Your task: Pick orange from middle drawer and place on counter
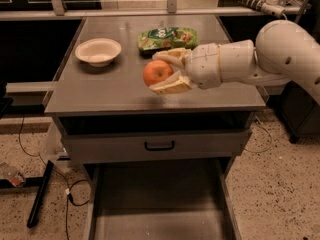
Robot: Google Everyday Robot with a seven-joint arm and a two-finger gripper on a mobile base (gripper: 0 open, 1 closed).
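A white robot arm (280,54) reaches in from the right side of the view over a grey table (110,91). Its pincer (156,74) is clamped on the orange (158,72). One pale finger (170,55) curves over the top of the fruit and the other presses under it. The orange sits right between the fingertips, above the table's front half, and a faint shadow lies on the surface beneath the pincer.

Just behind the pincer lies a green snack bag (167,38). A white bowl (98,51) stands behind it and off to the view's left, well apart. Below the pincer is a closed drawer front with a black handle (159,145). Lower still, the middle drawer (157,204) is pulled out, showing its grey floor.
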